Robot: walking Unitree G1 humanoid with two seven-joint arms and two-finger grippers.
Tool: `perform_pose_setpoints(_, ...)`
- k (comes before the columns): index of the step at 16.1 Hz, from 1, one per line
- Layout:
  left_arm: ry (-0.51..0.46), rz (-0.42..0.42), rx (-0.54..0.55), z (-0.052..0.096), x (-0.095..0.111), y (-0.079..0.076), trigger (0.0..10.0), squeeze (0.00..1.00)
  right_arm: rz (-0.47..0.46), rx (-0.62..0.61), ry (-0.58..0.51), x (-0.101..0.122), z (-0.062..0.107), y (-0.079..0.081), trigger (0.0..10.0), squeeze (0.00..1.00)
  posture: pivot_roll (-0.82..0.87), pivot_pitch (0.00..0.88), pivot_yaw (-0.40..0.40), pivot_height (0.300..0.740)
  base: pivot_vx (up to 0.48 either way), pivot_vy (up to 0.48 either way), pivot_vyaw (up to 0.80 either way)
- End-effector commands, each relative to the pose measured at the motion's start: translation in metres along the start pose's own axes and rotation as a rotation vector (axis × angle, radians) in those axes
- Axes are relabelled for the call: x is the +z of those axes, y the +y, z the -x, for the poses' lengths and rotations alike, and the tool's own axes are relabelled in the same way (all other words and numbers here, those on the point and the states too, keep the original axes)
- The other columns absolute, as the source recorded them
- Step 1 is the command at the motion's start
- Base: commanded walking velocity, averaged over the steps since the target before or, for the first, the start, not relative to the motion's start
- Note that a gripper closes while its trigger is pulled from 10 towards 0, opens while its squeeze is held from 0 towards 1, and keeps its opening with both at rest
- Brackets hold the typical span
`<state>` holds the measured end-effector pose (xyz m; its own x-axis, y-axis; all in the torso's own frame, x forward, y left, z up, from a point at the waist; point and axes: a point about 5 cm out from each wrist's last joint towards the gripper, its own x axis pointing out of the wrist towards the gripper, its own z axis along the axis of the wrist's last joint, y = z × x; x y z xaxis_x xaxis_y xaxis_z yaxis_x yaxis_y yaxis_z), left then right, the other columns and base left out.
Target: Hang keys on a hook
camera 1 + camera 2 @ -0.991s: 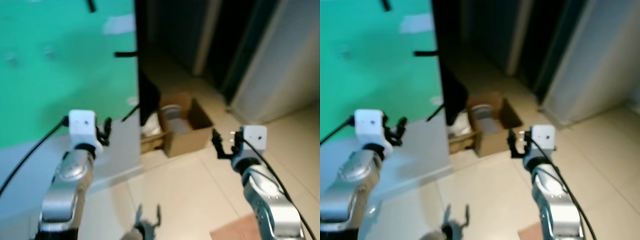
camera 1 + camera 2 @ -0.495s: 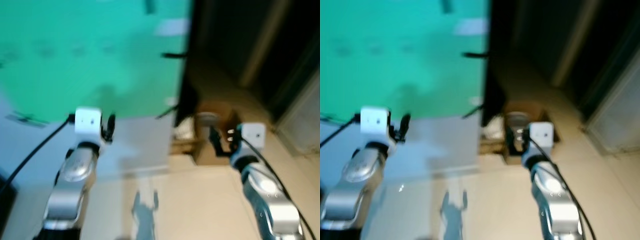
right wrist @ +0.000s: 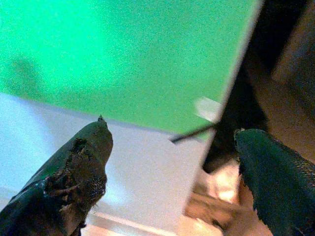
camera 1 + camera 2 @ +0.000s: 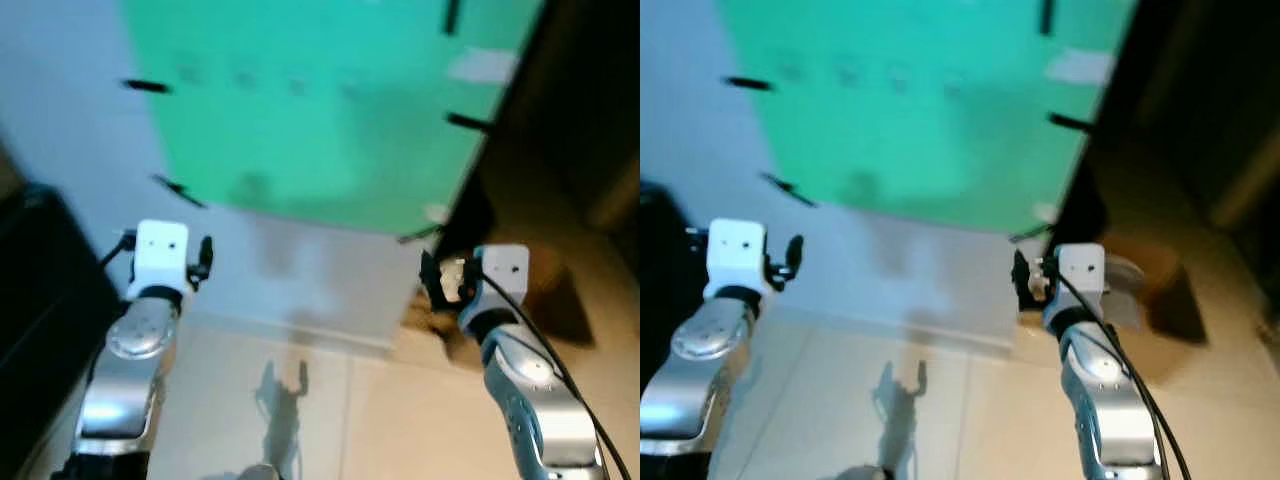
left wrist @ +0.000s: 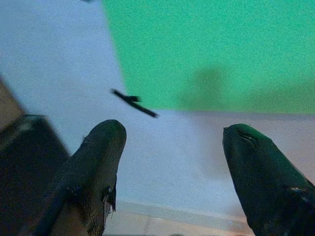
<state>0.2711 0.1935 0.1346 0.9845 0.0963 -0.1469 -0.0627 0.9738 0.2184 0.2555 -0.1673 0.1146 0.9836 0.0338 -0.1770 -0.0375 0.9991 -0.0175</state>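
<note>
Before green wall (image 4: 320,110): left gripper (image 5: 170,162), right gripper (image 3: 172,172) spread, empty; keys unseen.

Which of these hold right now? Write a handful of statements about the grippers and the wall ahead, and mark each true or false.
1. The left gripper has its fingers apart with nothing between them. True.
2. The big panel on the wall is red. False: the panel is green.
3. The right gripper is clamped shut. False: in the right wrist view the right gripper is open, with the wall showing through the gap.
4. Short black pegs stick out near the panel's edges. True.
5. A brown box stands on the floor to the right of the panel. True, though it is blurred.
</note>
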Motion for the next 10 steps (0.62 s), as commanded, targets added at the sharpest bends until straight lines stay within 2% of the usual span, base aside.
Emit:
perform_pose_setpoints(1,-0.015,0.042,-0.040,-0.001,0.004,-0.007,10.0,0.21,-0.004,-0.021,-0.017,0.006,0.000,-0.005,10.0,1.00,-0.06,0.000,-0.031,0.740,0.000,0.000,0.80)
perform_pose_setpoints(2,-0.014,0.066,-0.064,-0.001,0.006,-0.010,10.0,0.00,-0.009,-0.025,-0.007,0.005,-0.001,-0.004,10.0,1.00,-0.05,0.000,-0.029,0.740,0.000,0.000,0.80)
perform_pose_setpoints(10,-0.019,0.058,-0.091,-0.005,0.008,-0.015,10.0,0.00,0.005,0.060,0.020,0.004,-0.005,0.010,10.0,1.00,-0.05,0.000,-0.020,0.740,0.000,0.000,0.80)
